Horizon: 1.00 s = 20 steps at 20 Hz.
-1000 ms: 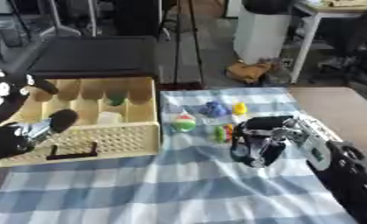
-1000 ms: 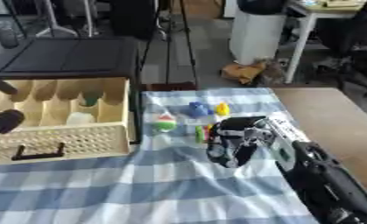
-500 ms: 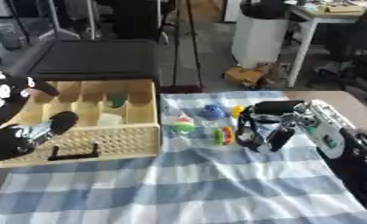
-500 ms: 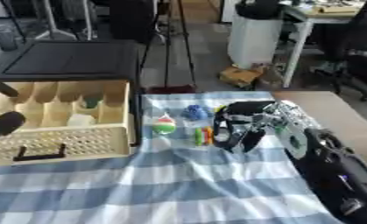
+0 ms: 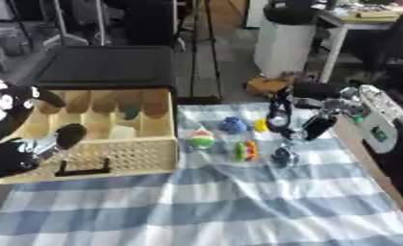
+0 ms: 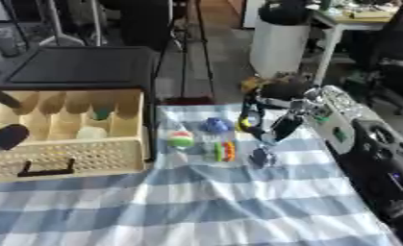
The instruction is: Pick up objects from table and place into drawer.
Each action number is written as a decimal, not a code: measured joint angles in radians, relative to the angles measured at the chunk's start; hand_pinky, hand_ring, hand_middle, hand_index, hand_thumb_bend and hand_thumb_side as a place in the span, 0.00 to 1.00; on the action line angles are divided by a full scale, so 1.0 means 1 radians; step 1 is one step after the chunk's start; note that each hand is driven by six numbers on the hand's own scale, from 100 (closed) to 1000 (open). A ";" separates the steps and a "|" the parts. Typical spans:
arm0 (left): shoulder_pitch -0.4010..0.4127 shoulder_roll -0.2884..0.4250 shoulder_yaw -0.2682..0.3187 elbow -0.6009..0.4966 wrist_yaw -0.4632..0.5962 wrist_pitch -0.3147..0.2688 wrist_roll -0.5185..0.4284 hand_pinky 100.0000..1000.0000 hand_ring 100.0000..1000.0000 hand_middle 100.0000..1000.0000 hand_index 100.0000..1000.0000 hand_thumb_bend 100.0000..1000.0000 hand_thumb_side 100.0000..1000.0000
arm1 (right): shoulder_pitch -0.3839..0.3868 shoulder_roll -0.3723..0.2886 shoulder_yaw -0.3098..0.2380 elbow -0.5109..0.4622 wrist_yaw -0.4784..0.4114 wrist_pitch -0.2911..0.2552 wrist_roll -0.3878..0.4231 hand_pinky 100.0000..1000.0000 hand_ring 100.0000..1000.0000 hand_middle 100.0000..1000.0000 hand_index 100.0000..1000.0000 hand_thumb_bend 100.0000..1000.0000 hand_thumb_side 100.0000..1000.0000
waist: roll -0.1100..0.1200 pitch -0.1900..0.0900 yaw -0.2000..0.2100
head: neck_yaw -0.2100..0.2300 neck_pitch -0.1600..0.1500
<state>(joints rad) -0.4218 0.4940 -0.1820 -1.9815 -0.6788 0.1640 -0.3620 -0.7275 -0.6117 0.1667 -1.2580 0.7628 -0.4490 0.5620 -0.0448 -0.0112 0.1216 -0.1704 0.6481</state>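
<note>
Right hand (image 5: 309, 115) hangs spread above toys; left hand (image 5: 19, 144) hovers open by drawer (image 5: 112, 153)

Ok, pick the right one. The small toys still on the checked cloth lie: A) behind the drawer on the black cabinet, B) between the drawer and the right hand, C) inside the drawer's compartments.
B: the small toys lie on the checked cloth, with the drawer to their left and the right hand to their right.

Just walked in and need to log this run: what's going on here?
The robot is clearing small toys off a checked cloth into a divided drawer. Its right hand hangs over the toys with fingers pointing mostly sideways, near a blue one; nothing visibly held. A striped ball and others lie on the cloth. The left hand rests at the drawer's left side.
</note>
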 measured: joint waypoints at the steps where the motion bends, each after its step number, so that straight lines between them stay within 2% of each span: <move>1: 0.000 0.000 0.000 0.000 0.000 0.000 0.000 0.00 0.00 0.00 0.66 0.68 1.00 | -0.012 0.000 0.001 -0.006 0.000 -0.004 -0.004 0.72 0.53 0.54 0.69 0.11 0.00 | 0.000 -0.001 0.001 | -0.001 0.000; 10: -0.003 -0.003 0.000 0.000 0.003 -0.003 0.007 0.00 0.00 0.00 0.66 0.69 1.00 | -0.103 0.034 0.030 -0.044 -0.005 -0.033 -0.016 0.73 0.54 0.55 0.70 0.12 0.00 | 0.003 -0.014 0.042 | -0.015 0.000; 11: -0.004 -0.004 0.000 0.000 0.005 -0.005 0.006 0.00 0.00 0.00 0.66 0.68 1.00 | -0.112 0.043 0.031 -0.045 -0.005 -0.035 -0.016 0.72 0.53 0.54 0.70 0.09 0.00 | 0.004 -0.014 0.050 | -0.016 -0.001; 12: -0.009 -0.008 0.000 0.000 0.006 -0.007 0.005 0.00 0.00 0.00 0.66 0.69 1.00 | -0.119 0.051 0.033 -0.045 -0.005 -0.037 -0.015 0.72 0.53 0.54 0.70 0.12 0.00 | 0.005 -0.014 0.058 | -0.017 -0.001; 14: -0.015 -0.012 -0.001 0.000 0.009 -0.010 0.003 0.00 0.00 0.00 0.66 0.69 1.00 | -0.134 0.067 0.037 -0.046 -0.007 -0.039 -0.013 0.73 0.53 0.54 0.70 0.12 0.00 | 0.008 -0.014 0.078 | -0.021 -0.004; 15: -0.019 -0.013 -0.003 0.000 0.010 -0.012 0.002 0.00 0.00 0.00 0.66 0.69 1.00 | -0.141 0.074 0.037 -0.046 -0.007 -0.040 -0.013 0.73 0.53 0.55 0.70 0.09 0.00 | 0.009 -0.014 0.088 | -0.024 -0.008; 16: -0.022 -0.016 -0.004 0.000 0.010 -0.014 0.002 0.00 0.00 0.00 0.66 0.69 1.00 | -0.148 0.081 0.037 -0.046 -0.007 -0.042 -0.012 0.73 0.53 0.54 0.70 0.11 0.00 | 0.011 -0.014 0.098 | -0.027 -0.010; 20: -0.030 -0.021 -0.006 0.000 0.015 -0.020 -0.003 0.00 0.00 0.00 0.66 0.70 1.00 | -0.178 0.115 0.043 -0.045 -0.007 -0.047 -0.008 0.72 0.53 0.54 0.69 0.11 0.00 | 0.019 -0.013 0.138 | -0.046 -0.026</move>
<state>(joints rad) -0.4520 0.4732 -0.1885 -1.9816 -0.6638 0.1438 -0.3645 -0.9058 -0.4968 0.2092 -1.3033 0.7555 -0.4959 0.5542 -0.0261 -0.0241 0.2599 -0.2162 0.6218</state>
